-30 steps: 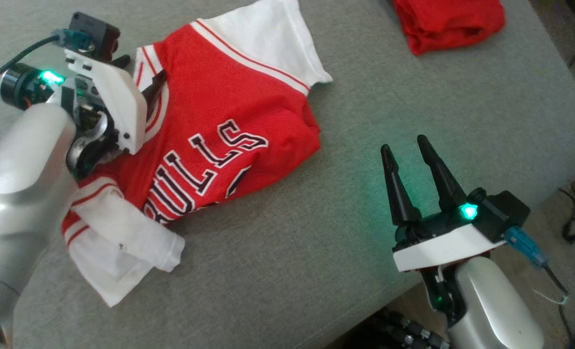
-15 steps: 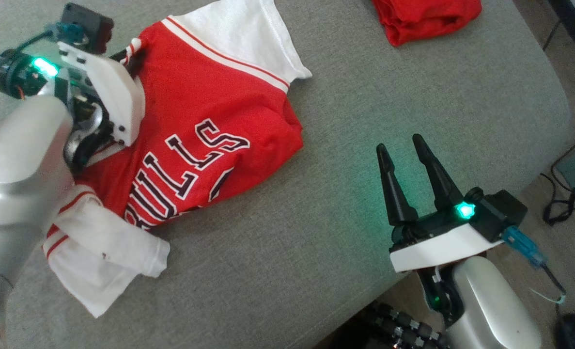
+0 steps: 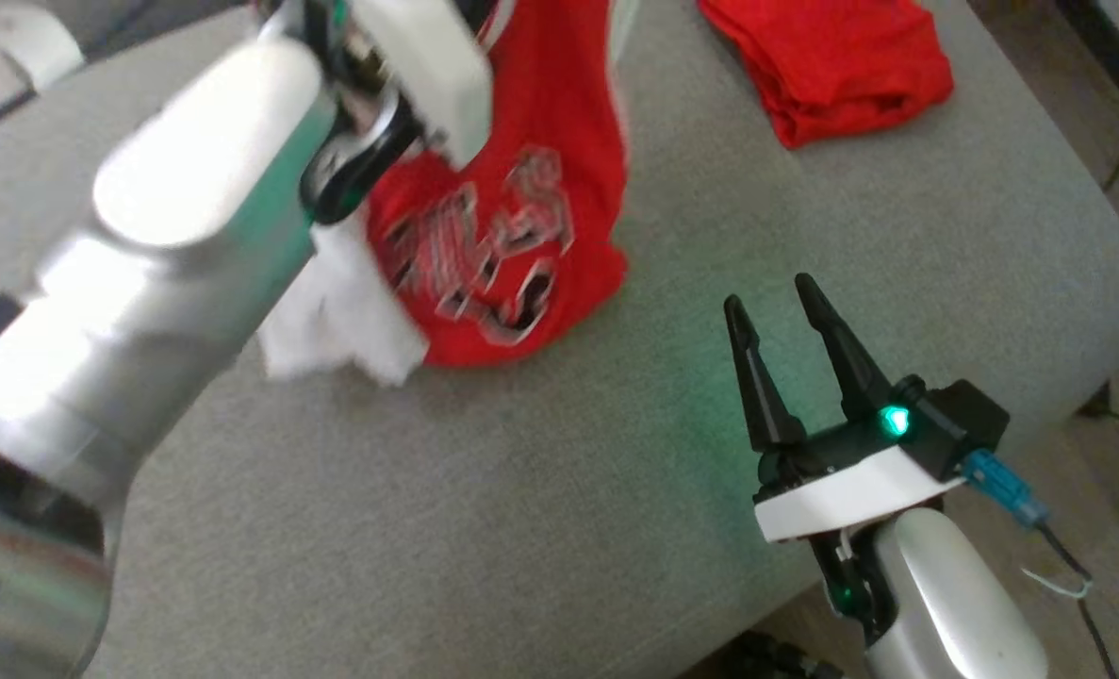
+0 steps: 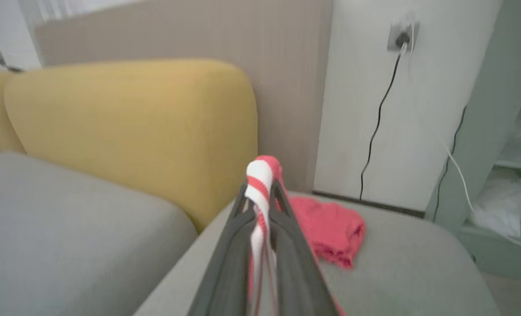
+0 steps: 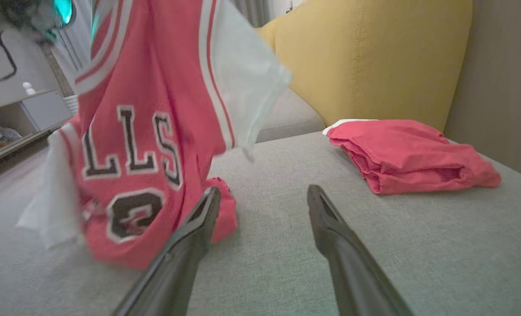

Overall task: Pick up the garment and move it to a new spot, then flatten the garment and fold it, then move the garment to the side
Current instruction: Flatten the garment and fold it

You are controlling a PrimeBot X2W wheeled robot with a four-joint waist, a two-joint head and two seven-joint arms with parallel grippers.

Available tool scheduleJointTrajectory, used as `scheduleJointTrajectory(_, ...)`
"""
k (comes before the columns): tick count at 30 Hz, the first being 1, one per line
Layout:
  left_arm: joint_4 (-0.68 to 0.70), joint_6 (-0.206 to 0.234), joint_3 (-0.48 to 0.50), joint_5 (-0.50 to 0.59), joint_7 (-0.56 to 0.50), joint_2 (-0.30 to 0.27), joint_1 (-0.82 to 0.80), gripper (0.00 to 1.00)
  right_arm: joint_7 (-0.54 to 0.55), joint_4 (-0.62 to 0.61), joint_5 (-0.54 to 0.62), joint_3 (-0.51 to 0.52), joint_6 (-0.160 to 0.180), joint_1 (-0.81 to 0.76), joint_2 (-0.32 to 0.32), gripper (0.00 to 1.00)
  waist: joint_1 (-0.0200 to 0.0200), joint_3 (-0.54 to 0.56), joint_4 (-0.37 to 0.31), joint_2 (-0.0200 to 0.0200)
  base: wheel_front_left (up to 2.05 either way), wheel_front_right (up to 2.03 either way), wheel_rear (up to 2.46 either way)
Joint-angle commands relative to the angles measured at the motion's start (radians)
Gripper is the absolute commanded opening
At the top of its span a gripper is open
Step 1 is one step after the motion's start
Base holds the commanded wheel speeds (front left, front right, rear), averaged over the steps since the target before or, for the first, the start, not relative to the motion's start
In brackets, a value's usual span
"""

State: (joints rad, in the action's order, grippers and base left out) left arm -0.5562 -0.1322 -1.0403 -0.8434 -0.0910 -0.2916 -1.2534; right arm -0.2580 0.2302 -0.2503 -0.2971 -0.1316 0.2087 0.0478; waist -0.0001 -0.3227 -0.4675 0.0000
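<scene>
Lifted since a second ago, the garment hangs from the left claw, clenched on its striped trim, over the cushion (right claw gapes, idle); relocating, flattening, folding remain.

The left arm and right arm are shiny silver. The right gripper has 2 long black pointy fingers, a white base and a green light. A blue plug with a thin cable sits on it.
</scene>
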Motion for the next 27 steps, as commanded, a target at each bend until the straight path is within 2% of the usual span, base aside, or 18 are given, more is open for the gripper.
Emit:
scheduleJointTrajectory(1,0.025,0.002,0.035,-0.017,0.041,0.006,-0.108,0.0,-0.004,-0.02,0.013,-0.017,0.001,-0.021,0.002,1.0,0.0001,0.06,0.029,0.0,0.0,0.0,0.0)
scheduleJointTrajectory(7,-0.008,0.002,0.097,-0.084,0.147,0.06,-0.228,0.0,-0.004,-0.014,0.036,0.008,0.001,-0.072,0.002,1.0,0.0001,0.13,0.081,0.0,0.0,0.0,0.0)
scheduleJointTrajectory(11,0.001,0.002,0.145,-0.135,0.183,0.064,-0.24,0.0,-0.004,-0.013,0.053,0.025,0.001,-0.093,0.002,1.0,0.0001,0.149,0.126,0.0,0.0,0.0,0.0)
scheduleJointTrajectory(13,0.017,0.002,0.167,-0.166,0.191,0.049,-0.219,0.0,-0.004,-0.015,0.063,0.039,0.001,-0.103,0.002,1.0,0.0001,0.157,0.161,0.0,0.0,0.0,0.0)
scheduleJointTrajectory(17,0.077,0.026,0.19,-0.218,0.186,-0.029,-0.096,0.0,-0.004,-0.02,0.083,0.057,0.001,-0.111,0.002,1.0,0.0001,0.161,0.232,0.0,0.0,0.0,0.0)
scheduleJointTrajectory(21,0.186,0.102,0.183,-0.252,0.19,-0.155,0.142,0.0,-0.004,-0.027,0.097,0.085,0.001,-0.111,0.002,1.0,0.0001,0.148,0.297,0.0,0.0,0.0,0.0)
scheduleJointTrajectory(27,0.306,0.2,0.19,-0.353,0.271,-0.318,0.572,0.0,-0.004,-0.03,0.108,0.096,0.001,-0.104,0.004,1.0,0.0001,0.115,0.357,0.0,0.0,0.0,0.0)
